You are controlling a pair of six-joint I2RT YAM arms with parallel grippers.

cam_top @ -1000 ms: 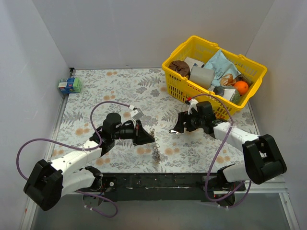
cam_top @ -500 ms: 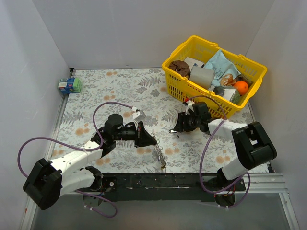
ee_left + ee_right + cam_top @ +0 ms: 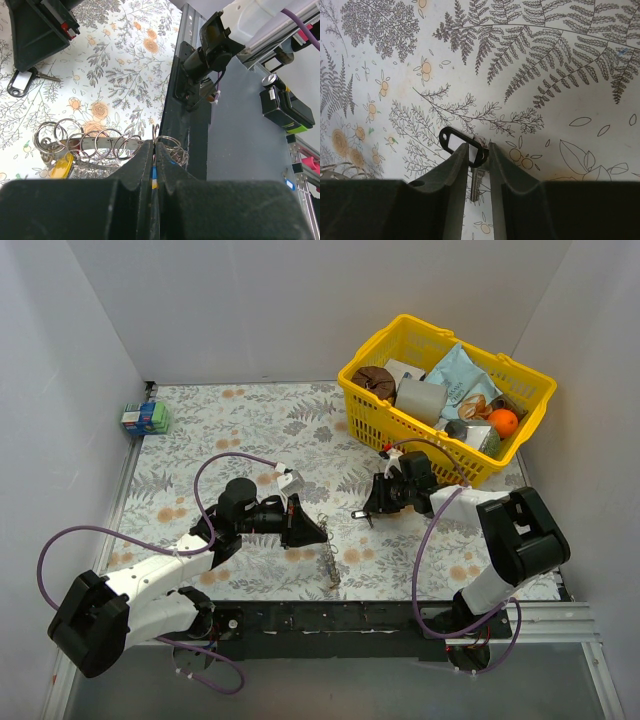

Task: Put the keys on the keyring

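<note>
Keyring [image 3: 171,149] glinting bare metal — basket [image 3: 385,425] glossy yellow plastic.

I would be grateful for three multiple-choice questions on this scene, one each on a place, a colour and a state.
1. Where does the yellow basket stand?
A) at the far right of the table
B) in the far left corner
C) between the arm bases

2. What colour is the head frame of the key in the right gripper?
A) red
B) black
C) yellow

3. How is the left gripper?
A) wide open
B) out of view
C) shut on the keyring

Answers: 1 A, the top view shows it at the far right. 2 B, the right wrist view shows a black frame. 3 C, the left wrist view shows it closed on a ring.
</note>
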